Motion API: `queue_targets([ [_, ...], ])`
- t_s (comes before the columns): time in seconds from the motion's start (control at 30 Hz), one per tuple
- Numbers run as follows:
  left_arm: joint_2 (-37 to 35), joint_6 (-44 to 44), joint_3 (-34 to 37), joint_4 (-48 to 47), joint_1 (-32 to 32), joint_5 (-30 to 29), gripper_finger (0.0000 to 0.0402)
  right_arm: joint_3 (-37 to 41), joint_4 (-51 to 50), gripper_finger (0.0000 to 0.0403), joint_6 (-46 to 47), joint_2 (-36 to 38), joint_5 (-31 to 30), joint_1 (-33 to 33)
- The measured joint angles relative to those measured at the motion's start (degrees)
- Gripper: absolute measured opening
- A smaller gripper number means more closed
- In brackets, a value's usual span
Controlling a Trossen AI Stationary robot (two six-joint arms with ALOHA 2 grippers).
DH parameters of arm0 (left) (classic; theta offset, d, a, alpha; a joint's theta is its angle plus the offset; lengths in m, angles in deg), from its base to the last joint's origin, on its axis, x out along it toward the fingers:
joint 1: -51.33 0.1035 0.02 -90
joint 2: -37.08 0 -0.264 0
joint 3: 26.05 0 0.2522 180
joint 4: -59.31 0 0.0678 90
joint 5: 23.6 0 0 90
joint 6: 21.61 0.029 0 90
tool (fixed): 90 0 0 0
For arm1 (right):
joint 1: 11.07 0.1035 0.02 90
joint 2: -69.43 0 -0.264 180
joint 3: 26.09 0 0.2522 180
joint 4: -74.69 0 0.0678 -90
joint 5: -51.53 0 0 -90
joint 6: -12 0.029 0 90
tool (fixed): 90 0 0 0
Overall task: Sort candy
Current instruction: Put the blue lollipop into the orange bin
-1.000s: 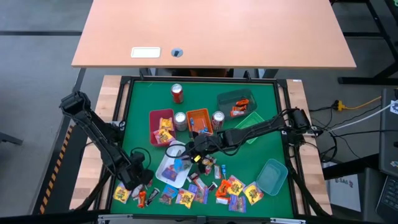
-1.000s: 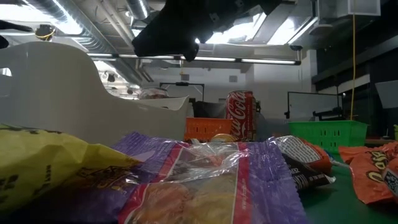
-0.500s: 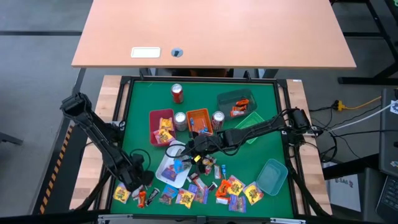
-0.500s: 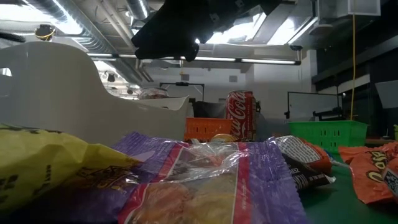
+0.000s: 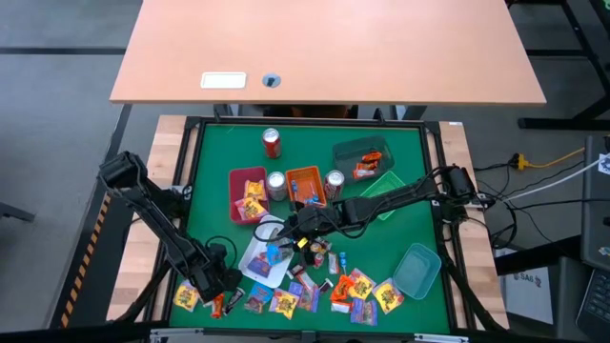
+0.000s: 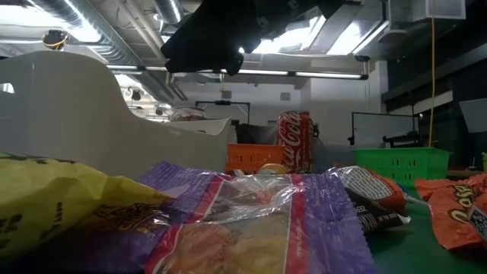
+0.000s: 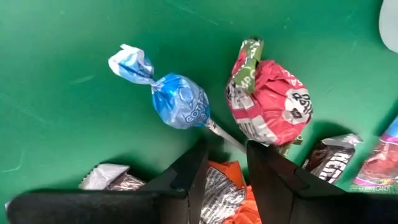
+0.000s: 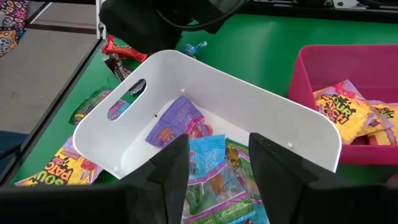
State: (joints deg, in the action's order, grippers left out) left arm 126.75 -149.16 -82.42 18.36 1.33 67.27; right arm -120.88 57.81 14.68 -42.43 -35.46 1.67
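Note:
Candy [image 5: 315, 291] lies scattered along the table's near edge, and more sits in the trays. My left gripper [image 5: 225, 284] is low over the near-left sweets. In its wrist view it [image 7: 225, 158] is open, with an orange-and-silver wrapped candy [image 7: 217, 186] between and below its fingers. A blue lollipop [image 7: 180, 107] and a pink-red one [image 7: 268, 107] lie flat on the mat just ahead of it. My right gripper [image 5: 291, 232] [image 8: 219, 155] hangs open and empty over the white tray [image 8: 249, 99], which holds purple, blue and green packets.
A pink tray [image 5: 233, 181] with yellow packets, an orange tray [image 5: 305, 174], a dark green tray [image 5: 357, 151] and a teal tray [image 5: 416, 270] stand on the green mat. Two red cans [image 5: 272, 143] and a silver can [image 5: 276, 183] stand among them. The white tray's rim [image 5: 250, 267] is close to my left gripper.
My left arm has moved toward the table's near edge and slightly right, bringing its gripper closer to the sweets at the near-left corner. My right arm has kept still over the white tray.

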Motion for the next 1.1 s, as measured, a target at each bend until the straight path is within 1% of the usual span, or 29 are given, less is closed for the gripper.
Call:
queue_targets([
  [0.17,0.0,-0.4,0.0,-1.1,0.1,0.0,0.0095,0.0,0.0,0.0166,0.0,0.0,0.0,0.0],
  [0.43,0.1,-1.4,0.0,-5.3,0.0,-2.0,0.0048,0.0,0.0,0.0166,0.0,0.0,0.0,0.0],
  [0.67,0.1,-1.3,0.0,-7.4,0.0,-2.5,0.0006,0.0,0.0,0.0166,0.0,0.0,0.0,0.0],
  [1.1,0.1,0.3,0.0,-7.0,0.1,-2.9,0.0000,0.0,0.0,0.0166,0.0,0.1,0.0,0.0],
])
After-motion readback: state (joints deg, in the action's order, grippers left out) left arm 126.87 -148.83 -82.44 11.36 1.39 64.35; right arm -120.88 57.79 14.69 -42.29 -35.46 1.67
